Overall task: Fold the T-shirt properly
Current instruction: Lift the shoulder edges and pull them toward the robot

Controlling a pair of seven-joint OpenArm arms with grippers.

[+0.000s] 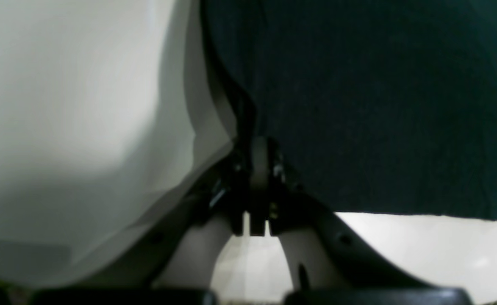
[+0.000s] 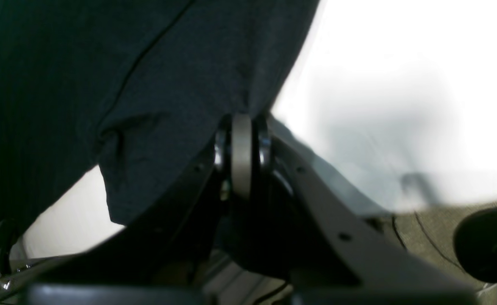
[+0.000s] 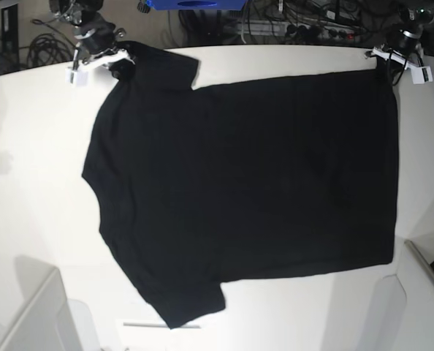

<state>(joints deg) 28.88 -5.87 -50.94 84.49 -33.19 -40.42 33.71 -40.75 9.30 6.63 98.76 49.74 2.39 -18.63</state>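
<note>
T-shirt (image 3: 246, 183) spread flat on white desk (image 3: 27, 190); left gripper (image 3: 383, 57) clenched on hem corner, right gripper (image 3: 109, 58) clenched on sleeve edge — both pinch the far side, likely so that long edge can be lifted evenly.

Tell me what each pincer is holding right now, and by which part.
Both grip the T-shirt. The left pincer is shut on a bottom hem corner; the right pincer is shut on the sleeve at the shirt's far edge.

no readable text, no labels, brands, numbers or signs legible in any view
</note>
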